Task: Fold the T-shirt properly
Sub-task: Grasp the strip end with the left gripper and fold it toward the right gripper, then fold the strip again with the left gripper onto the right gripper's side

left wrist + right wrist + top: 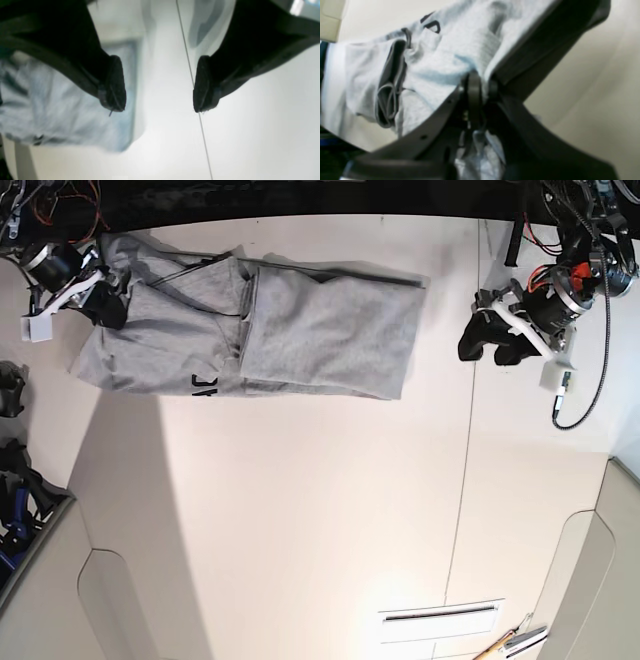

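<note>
The light grey T-shirt (pixel 300 330) lies partly folded along the far side of the white table (pixel 300 510), with a bit of black lettering (pixel 204 385) showing at its near edge. My right gripper (pixel 108 310) sits at the shirt's left end. In the right wrist view it (pixel 482 86) is shut on a bunched fold of the T-shirt (pixel 440 62). My left gripper (pixel 485 345) hovers over bare table just right of the shirt. Its jaws are open and hold nothing in the left wrist view (pixel 158 86), where the T-shirt (pixel 62 112) shows at the left.
A thin table seam (pixel 465 480) runs front to back near the left gripper. Cables and arm hardware crowd the top corners (pixel 580 240). A slot (pixel 440 615) and a tool (pixel 510 642) lie at the front right. Dark gear (pixel 10 390) sits by the left edge.
</note>
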### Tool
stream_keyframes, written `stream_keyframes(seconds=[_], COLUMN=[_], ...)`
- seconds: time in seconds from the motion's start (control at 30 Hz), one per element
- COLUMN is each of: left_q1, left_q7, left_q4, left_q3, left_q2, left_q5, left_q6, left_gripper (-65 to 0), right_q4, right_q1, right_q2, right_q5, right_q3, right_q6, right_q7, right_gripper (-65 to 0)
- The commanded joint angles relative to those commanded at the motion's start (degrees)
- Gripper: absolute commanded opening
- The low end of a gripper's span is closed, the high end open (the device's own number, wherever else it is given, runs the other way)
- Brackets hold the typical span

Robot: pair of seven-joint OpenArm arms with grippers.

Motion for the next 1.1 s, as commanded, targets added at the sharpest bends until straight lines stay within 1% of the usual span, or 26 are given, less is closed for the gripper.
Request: stream_keyframes(seconds=[0.07, 0.13, 0.23, 0.33, 0.4, 0.5, 0.6, 0.67, 0.73, 0.83, 0.9, 0.97, 1.1], left_q1=[1.49, 2.69, 3.76, 3.76, 3.74, 3.67, 2.23, 1.16, 0.52, 0.22, 0.26, 0.28, 0.26], left_q7=[-0.07, -0.72, -1.31, -1.79, -4.22, -8.94, -9.05, -9.01, -9.01, -9.01, -8.96, -8.94, -8.94], left_q4=[-0.02, -0.04, -0.09, -0.74, -2.34, -6.58, -11.06, -12.72, -13.07, -13.07, -13.07, -13.07, -13.07], left_q3=[0.87, 2.27, 5.77, 10.12, 12.81, 16.44, 19.96, 22.23, 23.58, 23.76, 23.76, 23.76, 23.76], left_q2=[0.0, 0.04, 0.52, 2.14, 3.08, 3.34, 3.37, 3.54, 4.22, 5.11, 5.4, 5.57, 5.53], left_q5=[-1.01, -1.66, -1.75, -1.07, 1.44, 5.66, 6.27, 6.29, 6.29, 6.32, 6.49, 7.13, 7.1], left_q6=[0.0, 0.0, 0.0, 0.0, 0.0, 0.0, 0.0, 0.0, 0.0, 0.0, 0.0, 0.0, 0.0], left_gripper=[-20.1, -20.1, -20.1, -20.1, -20.1, -20.1, -20.1, -20.1, -20.1, -20.1, -20.1, -20.1, -20.1], right_q4=[0.02, 0.31, 2.36, 6.84, 11.04, 18.18, 23.26, 24.76, 24.94, 24.94, 24.92, 24.9, 24.81], right_q1=[0.17, 0.92, 2.91, 4.57, 4.7, 4.7, 4.74, 4.74, 4.87, 7.43, 10.36, 12.33, 13.03], right_q2=[2.99, 5.2, 6.05, 5.51, 4.68, 1.66, -0.94, -1.73, -1.88, -1.9, -1.9, -1.92, -2.08], right_q5=[0.02, 0.0, 0.02, 0.02, -0.02, -0.2, -0.66, -1.92, -3.28, -7.89, -11.87, -14.95, -18.6], right_q3=[0.0, 0.11, 0.72, 0.7, 0.7, 0.48, -1.73, -5.46, -11.02, -21.24, -28.3, -34.73, -44.61], right_q6=[0.0, 0.0, 0.0, 0.02, 0.02, 0.0, 0.02, 0.0, 0.0, -0.07, -1.03, -1.55, -1.73], right_q7=[-0.02, -0.7, -1.79, -2.14, -2.19, -4.07, -4.52, -4.28, -4.13, -3.26, -2.99, -2.93, -1.64], right_gripper=[-65.0, -65.0, -65.0, -65.0, -65.0, -65.0, -65.0, -65.0, -65.0, -65.0, -65.0, -65.0, -65.0])
